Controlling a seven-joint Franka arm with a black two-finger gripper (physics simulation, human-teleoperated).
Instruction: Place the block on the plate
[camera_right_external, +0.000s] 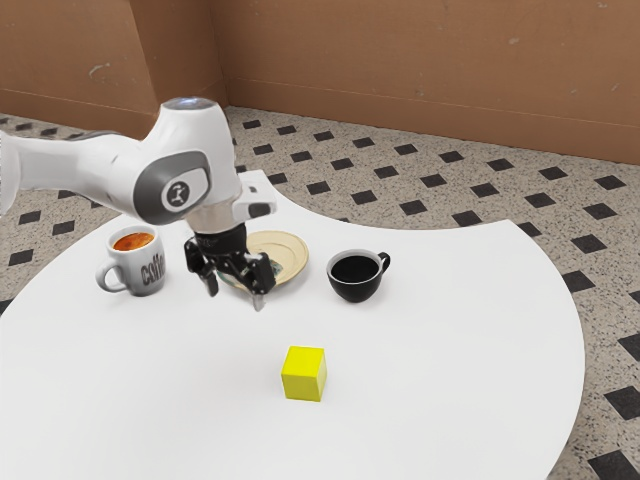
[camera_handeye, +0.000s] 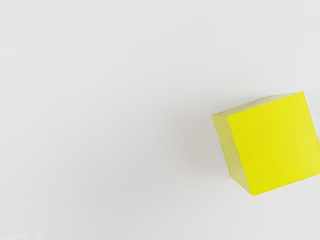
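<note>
Claw (camera_right_external: 235, 292) open, fingers apart, nothing gripped, above the tabletop (camera_right_external: 430, 400). Yellow block (camera_right_external: 304, 374) sits on the tabletop, lower than the claw, off toward the exterior view's right and nearer that camera. Plate (camera_right_external: 291, 253) is behind the claw, opposite way. Likely next: shift over block, line up with its sides, descend.

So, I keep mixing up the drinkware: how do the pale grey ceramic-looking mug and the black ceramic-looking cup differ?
The pale grey mug is tall and straight-sided; the black cup is low and rounded. The mug bears dark lettering, while the cup's visible side is plain. The mug's handle points to the exterior view's left, the cup's to the exterior view's right. Both stand upright on the white table.
</note>
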